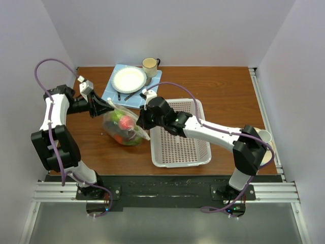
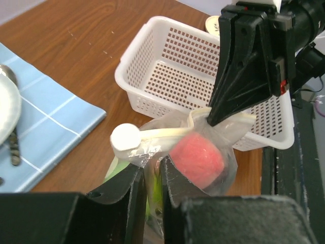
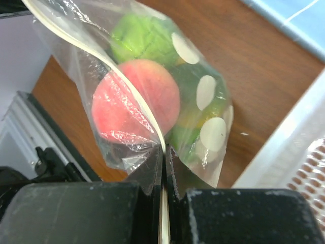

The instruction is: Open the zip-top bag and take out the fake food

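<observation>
The zip-top bag (image 1: 124, 127) hangs between both arms just left of the basket, clear with white dots (image 3: 205, 91). Fake food fills it: a red fruit (image 2: 195, 157) (image 3: 137, 99) and leafy green pieces (image 3: 139, 35). My left gripper (image 1: 109, 105) (image 2: 152, 170) pinches the bag's plastic just below the white slider tab (image 2: 125, 137); its jaws stand nearly together. My right gripper (image 1: 141, 119) (image 3: 165, 150) is shut on the cream zip strip at the bag's other end, and its black fingers (image 2: 238, 86) show in the left wrist view.
A white perforated basket (image 1: 180, 161) (image 2: 132, 84) stands right of the bag. A blue cloth (image 1: 112, 95) at the back holds a white plate (image 1: 128, 79) and cutlery, with a mug (image 1: 150, 65) beside it. A small cup (image 1: 264, 136) sits at the far right edge.
</observation>
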Controlling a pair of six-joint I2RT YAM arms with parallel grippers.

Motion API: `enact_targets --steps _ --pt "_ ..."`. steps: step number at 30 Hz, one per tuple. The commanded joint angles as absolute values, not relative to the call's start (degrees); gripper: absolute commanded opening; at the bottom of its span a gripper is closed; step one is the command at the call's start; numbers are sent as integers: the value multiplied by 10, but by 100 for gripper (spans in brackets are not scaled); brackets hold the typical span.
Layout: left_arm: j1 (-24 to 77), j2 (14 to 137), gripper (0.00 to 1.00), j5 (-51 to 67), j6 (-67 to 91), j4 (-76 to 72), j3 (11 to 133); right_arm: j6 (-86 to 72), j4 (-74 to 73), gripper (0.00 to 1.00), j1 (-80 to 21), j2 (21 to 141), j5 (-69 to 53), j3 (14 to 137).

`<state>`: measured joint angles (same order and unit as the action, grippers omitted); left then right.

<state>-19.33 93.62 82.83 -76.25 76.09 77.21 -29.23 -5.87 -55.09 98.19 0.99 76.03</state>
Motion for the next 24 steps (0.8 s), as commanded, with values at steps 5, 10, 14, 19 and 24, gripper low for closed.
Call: enact_targets --steps 5,10,14,19,24 --pt "-196 874 24 909 -718 755 822 -215 -186 51 -525 1005 57 928" --pt "-197 858 24 899 -722 754 806 -181 -168 67 -525 1018 -34 987" --pt "-197 853 25 894 -725 754 797 -163 -177 79 -526 1047 -102 1055" --pt "-196 846 25 884 -732 754 789 -178 -148 76 -525 1089 -238 1118" --pt "-197 841 25 877 -733 754 790 -189 -159 64 -522 1153 -272 1164"
